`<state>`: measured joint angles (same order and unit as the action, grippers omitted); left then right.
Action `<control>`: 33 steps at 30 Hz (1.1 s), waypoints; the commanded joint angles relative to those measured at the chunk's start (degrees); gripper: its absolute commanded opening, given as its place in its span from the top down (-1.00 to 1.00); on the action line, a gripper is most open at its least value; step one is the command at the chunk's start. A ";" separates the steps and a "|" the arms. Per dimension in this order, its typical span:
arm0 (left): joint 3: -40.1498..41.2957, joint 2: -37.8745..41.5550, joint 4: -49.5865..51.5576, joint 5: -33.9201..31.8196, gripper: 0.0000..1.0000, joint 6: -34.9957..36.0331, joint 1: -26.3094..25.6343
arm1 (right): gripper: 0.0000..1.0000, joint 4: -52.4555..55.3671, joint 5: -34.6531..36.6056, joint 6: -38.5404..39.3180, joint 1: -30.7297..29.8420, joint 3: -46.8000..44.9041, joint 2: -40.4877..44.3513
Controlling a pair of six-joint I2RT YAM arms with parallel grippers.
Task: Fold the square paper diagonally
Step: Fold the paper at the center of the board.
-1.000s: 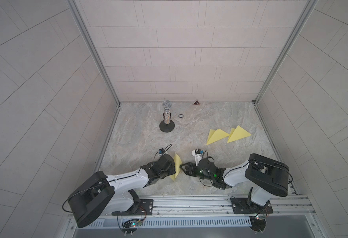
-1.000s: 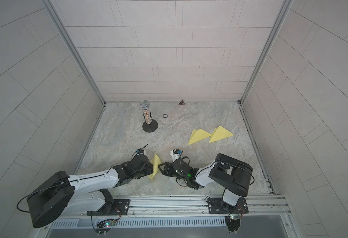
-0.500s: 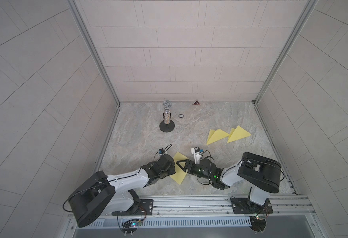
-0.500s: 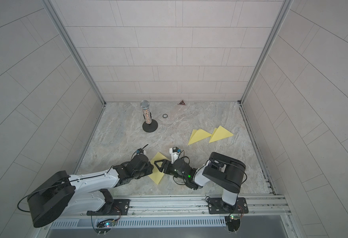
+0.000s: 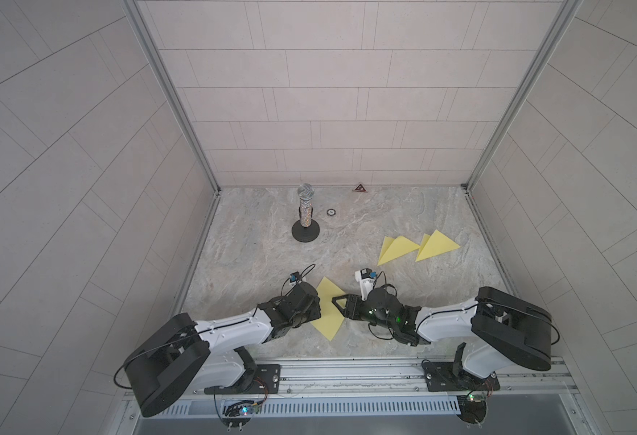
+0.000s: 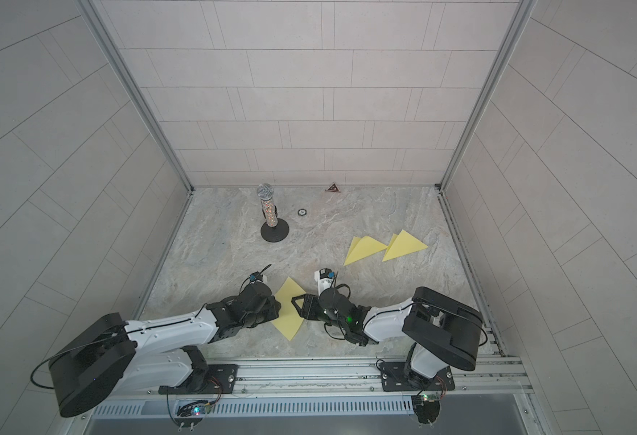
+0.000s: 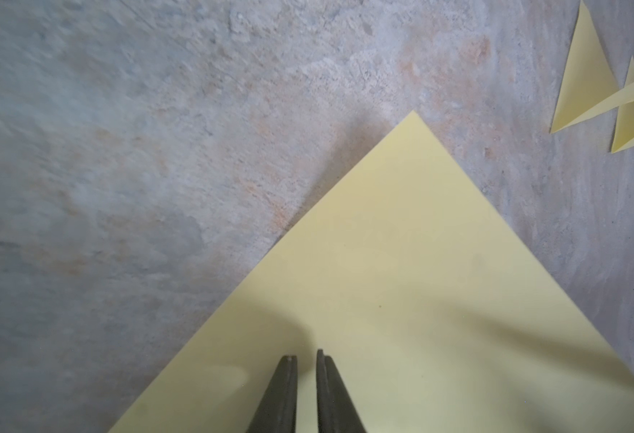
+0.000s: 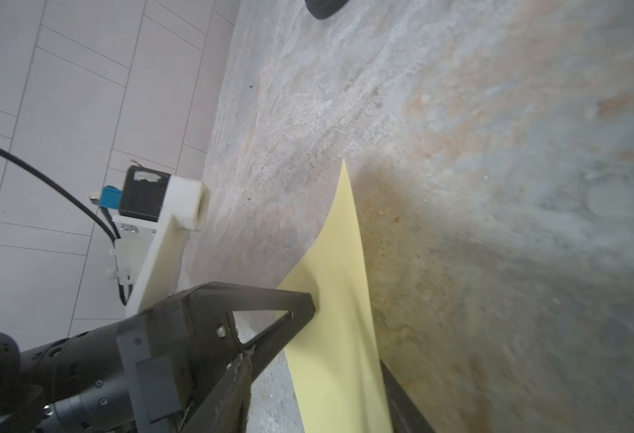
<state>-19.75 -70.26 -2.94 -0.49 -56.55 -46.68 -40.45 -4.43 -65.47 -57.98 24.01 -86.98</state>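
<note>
The square paper (image 5: 330,310) lies flat on the desk (image 5: 256,256) between my tools. My left tool (image 7: 306,361) is nearly together above it; my right tool (image 5: 336,301), fingers apart, straddles its edge.

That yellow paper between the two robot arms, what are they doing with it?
They are working on folding it. The flat yellow square paper lies open on the marbled grey tabletop, not folded yet. The left gripper, jaws nearly shut, sits over one corner of the paper. The right gripper reaches in at the opposite corner. Two folded yellow paper triangles lie farther back.
</note>
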 commanded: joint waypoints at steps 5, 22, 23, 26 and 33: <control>2.47 -1.18 6.26 -0.48 0.64 0.79 0.09 | 0.24 10.12 0.96 6.87 0.52 0.91 1.68; 2.00 -2.79 6.16 -0.29 0.64 2.33 0.10 | 0.31 10.94 -10.17 15.40 8.23 0.73 0.56; 2.00 -2.84 6.05 -0.34 0.64 2.27 0.11 | 0.32 10.36 -11.00 15.29 8.55 0.78 0.03; 2.07 -2.83 5.99 -0.39 0.64 2.24 0.09 | 0.39 9.67 -12.97 14.81 9.45 0.80 -1.06; 1.94 -3.37 5.91 -0.44 0.64 2.24 0.12 | 0.58 11.01 -13.39 15.53 11.29 -0.62 -0.04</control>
<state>-19.64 -71.20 -4.47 -0.51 -55.42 -46.68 -29.85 -17.17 -50.96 -47.31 24.47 -87.72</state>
